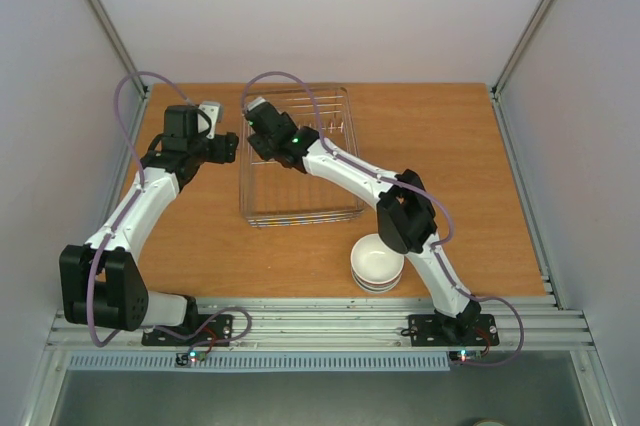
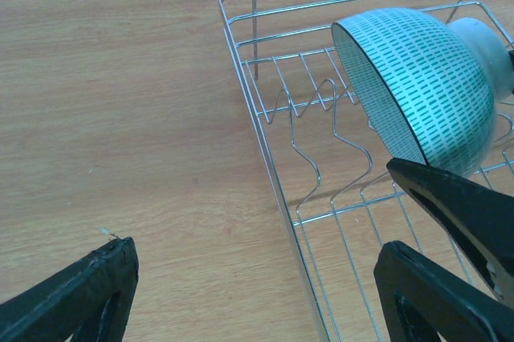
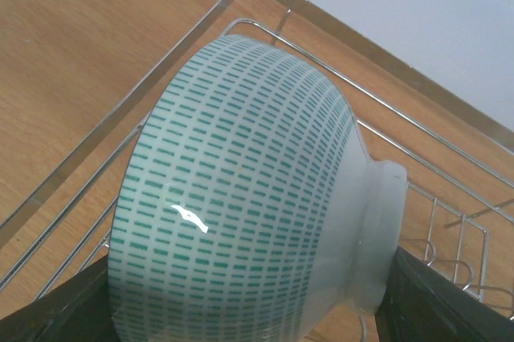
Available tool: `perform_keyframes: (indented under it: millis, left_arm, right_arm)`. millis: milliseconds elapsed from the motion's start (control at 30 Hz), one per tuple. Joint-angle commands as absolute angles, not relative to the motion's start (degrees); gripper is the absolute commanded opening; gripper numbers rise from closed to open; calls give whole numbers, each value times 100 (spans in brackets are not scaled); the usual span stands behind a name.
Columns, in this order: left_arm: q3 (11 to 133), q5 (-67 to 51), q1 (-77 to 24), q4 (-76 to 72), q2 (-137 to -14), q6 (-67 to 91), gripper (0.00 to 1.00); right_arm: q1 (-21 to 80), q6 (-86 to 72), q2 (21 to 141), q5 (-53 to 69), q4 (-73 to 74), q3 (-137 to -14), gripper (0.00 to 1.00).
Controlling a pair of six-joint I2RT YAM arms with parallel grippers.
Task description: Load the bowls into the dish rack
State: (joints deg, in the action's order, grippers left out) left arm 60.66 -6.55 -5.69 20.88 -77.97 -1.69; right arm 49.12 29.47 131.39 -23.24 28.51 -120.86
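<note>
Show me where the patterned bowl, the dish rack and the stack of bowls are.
patterned bowl (image 3: 241, 197): right wrist view, its dashed outer side.
dish rack (image 1: 300, 218): top view, its near wire wall.
stack of bowls (image 1: 377, 258): top view, inside the top bowl.

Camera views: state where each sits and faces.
Top: high behind the robot, facing down at the table; left arm, right arm, rack, stacked bowls.
Left wrist: on that arm, facing the rack's left edge; left hand open.
Right wrist: close on the patterned bowl in the right hand.
Shared: both wrists see that bowl and rack.
</note>
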Motion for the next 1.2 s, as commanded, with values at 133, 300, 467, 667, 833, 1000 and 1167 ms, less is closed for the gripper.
perform_keyframes:
  millis: [133,300,467,667,833,1000,1167]
  left_arm:
    - [6001,-580,-527,1782,-7795,-132,81]
    - [6003,-561,-527,1777,-7813,-136,81]
    - [6012,-487,-519,1782,-7811,-123,81]
    - [6020,-462,-510,1783,-7813,-114,81]
    - [6021,-475,-510,1773,-7826,-106,81]
    - [6020,-490,-510,1783,-7847,-110,81]
    - [6020,-509,-510,1781,-7864,-105,81]
  right_arm:
    - [4887,3159,13217,-2651,2558,-12595,1]
    - [4875,3169,13472,-2623,2646,-12917,1]
    - [4869,3165,13701,-2579,2768,-13190,1]
    - [4852,3151,13793,-2579,2849,-13227,1]
    - [4843,3118,13963,-2503,3058,-13362,1]
    - [4838,3139,14214,-2536,3182,-13605,2]
    - [4812,3126,14490,-2531,3374,-13970,15]
